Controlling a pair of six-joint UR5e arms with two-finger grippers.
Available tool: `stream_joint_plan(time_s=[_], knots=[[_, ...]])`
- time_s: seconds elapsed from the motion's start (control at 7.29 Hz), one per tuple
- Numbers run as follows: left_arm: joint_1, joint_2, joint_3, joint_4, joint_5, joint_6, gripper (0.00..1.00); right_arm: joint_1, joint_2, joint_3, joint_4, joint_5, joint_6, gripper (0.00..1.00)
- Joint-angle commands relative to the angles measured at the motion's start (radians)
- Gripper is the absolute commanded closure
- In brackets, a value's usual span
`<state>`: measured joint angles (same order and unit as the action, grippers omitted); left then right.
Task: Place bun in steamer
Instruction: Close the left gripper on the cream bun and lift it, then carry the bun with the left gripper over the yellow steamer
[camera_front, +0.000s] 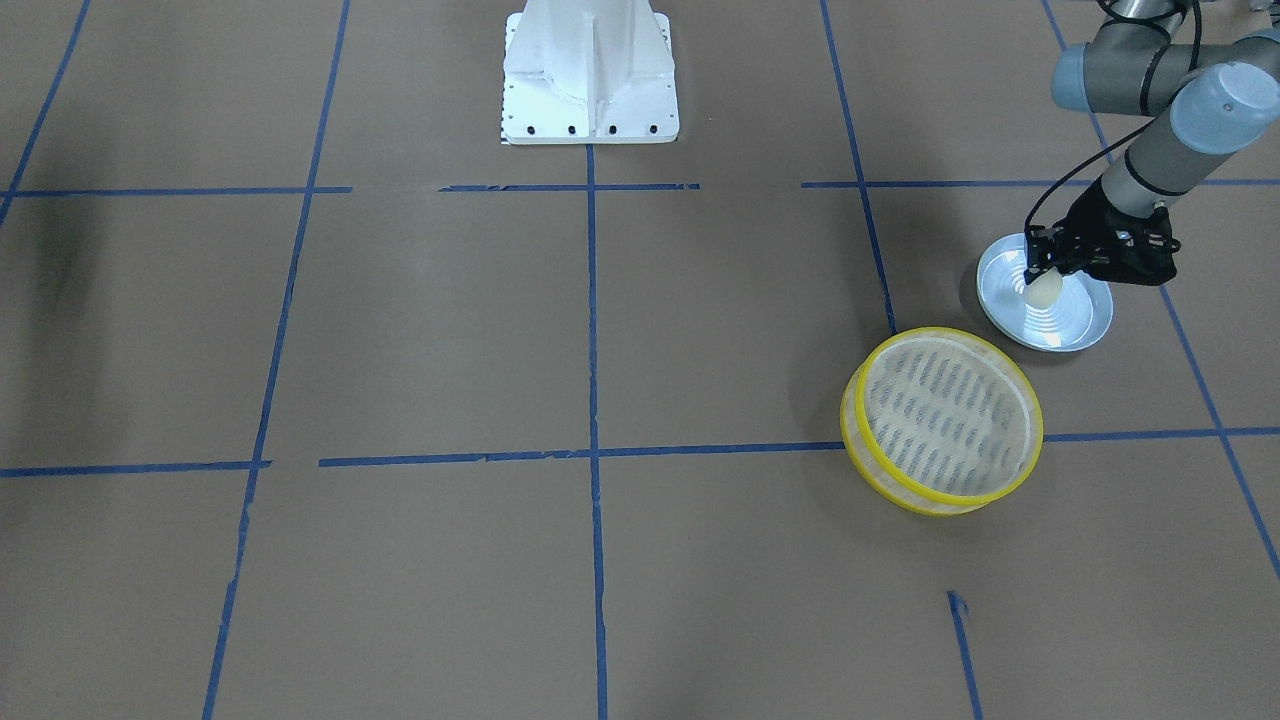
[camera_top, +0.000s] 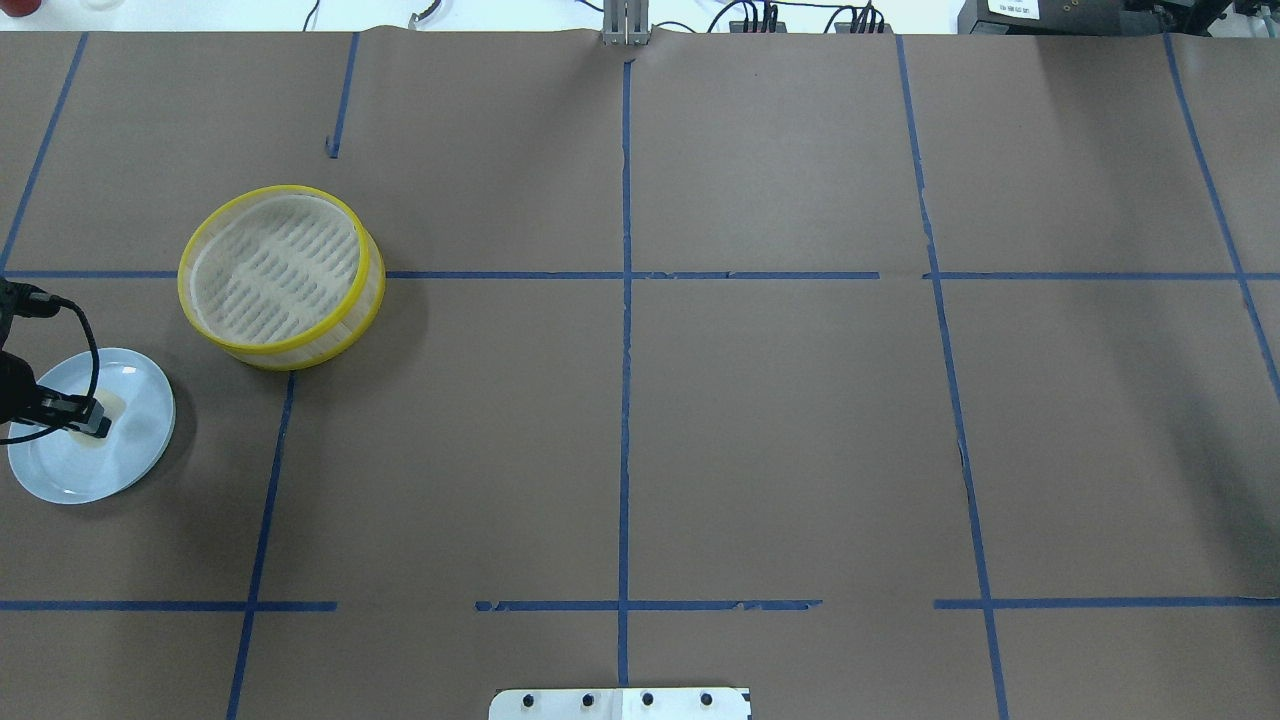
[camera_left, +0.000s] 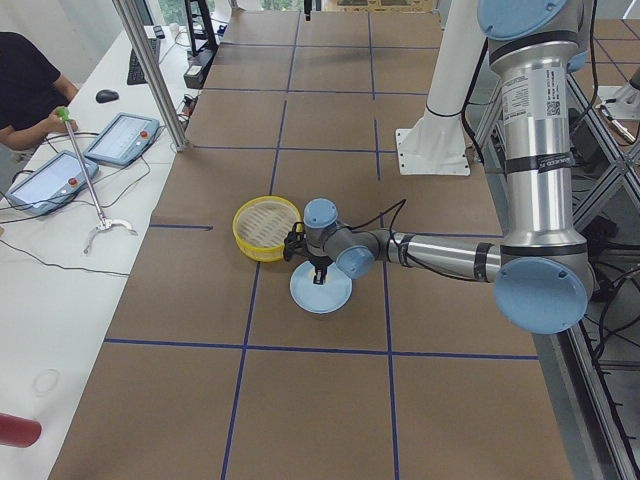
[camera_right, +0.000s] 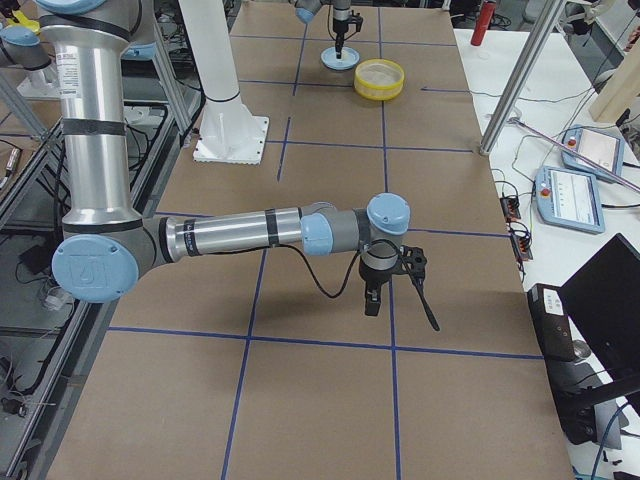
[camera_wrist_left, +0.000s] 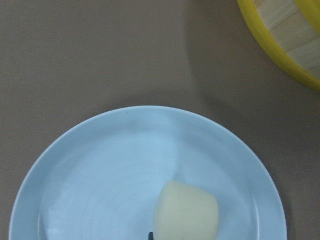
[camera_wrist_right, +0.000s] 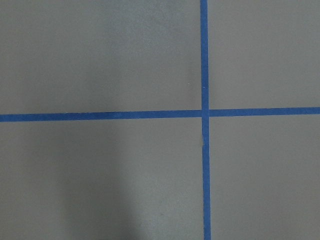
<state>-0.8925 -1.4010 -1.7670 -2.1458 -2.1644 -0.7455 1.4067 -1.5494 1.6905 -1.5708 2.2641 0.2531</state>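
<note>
The left pincer (camera_front: 1041, 271), seen from the front, is down at the bun (camera_front: 1043, 292) on the plate (camera_front: 1076, 324); whether clamped or apart, I cannot tell. Overhead, the steamer (camera_top: 300, 346) sits near the plate, not touching it. From the right end, the right pincer (camera_right: 372, 292) hangs over the tabletop (camera_right: 320, 400), its state unreadable. The left wrist view shows the bun on the plate.

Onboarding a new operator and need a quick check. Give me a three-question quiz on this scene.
1. True or false: the bun is already inside the steamer.
2. The gripper at the bun is on which arm? A left; B right.
3. Fill in: the bun lies on a pale blue ____.
Key: 1 false, the steamer is empty; 2 A; 3 plate.
</note>
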Motion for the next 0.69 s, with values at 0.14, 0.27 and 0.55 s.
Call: stream_joint_plan(time_s=[0.14,0.27,0.55], knots=[[-0.037,-0.001,-0.175,0.237,0.000,0.012,0.69,0.000,0.000,0.000,0.000,0.000,0.000,0.00],[-0.101,-0.007,-0.231,0.310,0.000,0.014,0.69,0.000,0.000,0.000,0.000,0.000,0.000,0.00],[-0.146,-0.147,-0.264,0.500,0.000,0.014,0.69,0.000,0.000,0.000,0.000,0.000,0.000,0.00]])
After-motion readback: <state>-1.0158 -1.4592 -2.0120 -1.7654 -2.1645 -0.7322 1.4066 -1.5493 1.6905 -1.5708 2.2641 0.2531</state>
